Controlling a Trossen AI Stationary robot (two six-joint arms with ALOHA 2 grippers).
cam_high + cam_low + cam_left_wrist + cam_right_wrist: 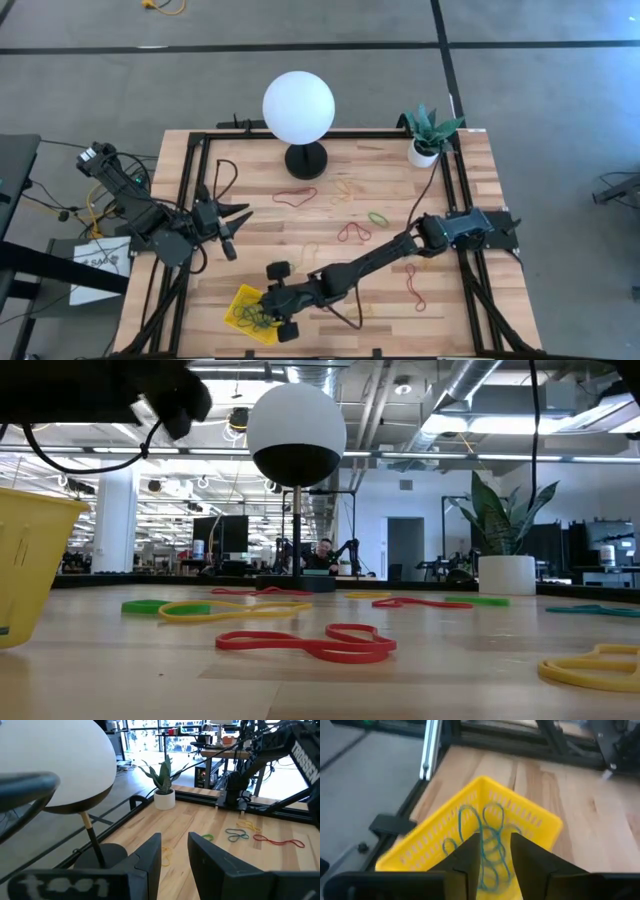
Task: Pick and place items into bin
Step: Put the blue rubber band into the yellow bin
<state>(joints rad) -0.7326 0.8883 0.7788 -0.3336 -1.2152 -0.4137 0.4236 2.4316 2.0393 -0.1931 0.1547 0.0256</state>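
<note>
Your right gripper (495,855), fingers parted, hides part of the bands (487,845) in the yellow bin (520,817); left gripper (175,857) also spread; "TROSSEN" partly readable.

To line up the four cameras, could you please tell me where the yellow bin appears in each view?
High view: yellow bin at the table's front edge, under the right gripper.
Low view: bin wall at the left edge.
Left wrist view: not in it.
Right wrist view: bin centred, beyond the fingers.
Shared landmark: the white globe lamp, seen in the high, low and left wrist views.
</note>
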